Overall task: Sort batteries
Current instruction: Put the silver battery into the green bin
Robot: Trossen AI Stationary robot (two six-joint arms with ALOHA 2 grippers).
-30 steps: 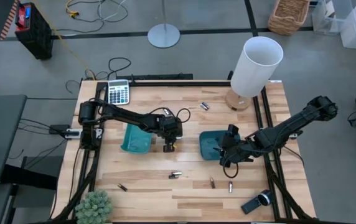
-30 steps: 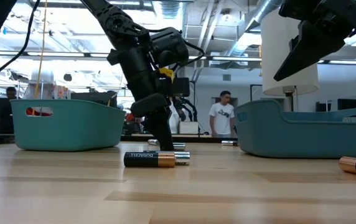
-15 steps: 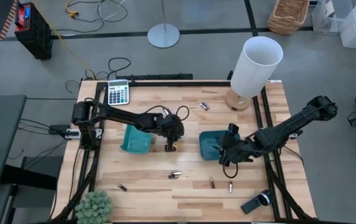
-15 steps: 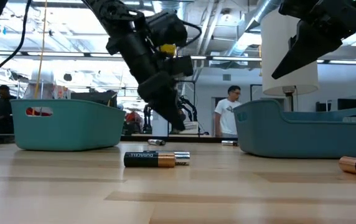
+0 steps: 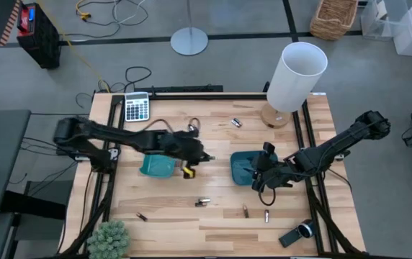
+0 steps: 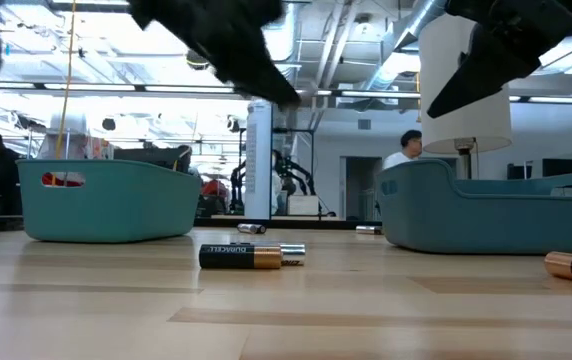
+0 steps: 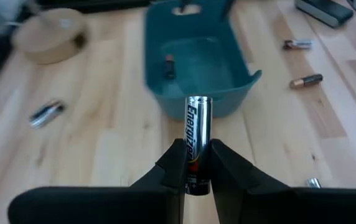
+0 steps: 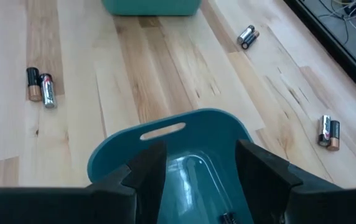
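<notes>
Left gripper (image 5: 189, 170) beside left teal tray (image 5: 157, 165).

Two teal trays (image 5: 157, 165) (image 5: 243, 167); one calculator (image 5: 137, 107); one lamp (image 5: 294, 79).

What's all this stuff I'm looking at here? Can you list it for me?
Table: one, pale wood.
Trays: two, teal; left tray, right tray.
Loose batteries: several, scattered, e.g..
Held battery: one, silver and black.
Calculator: one, grey, far-left corner.
Lamp: one, white shade, far-right.
Plant: one, green, near-left corner.
Handheld device: one, black-silver, near-right.
Left tool: shut on the battery.
Right tool: open, over the right tray.
</notes>
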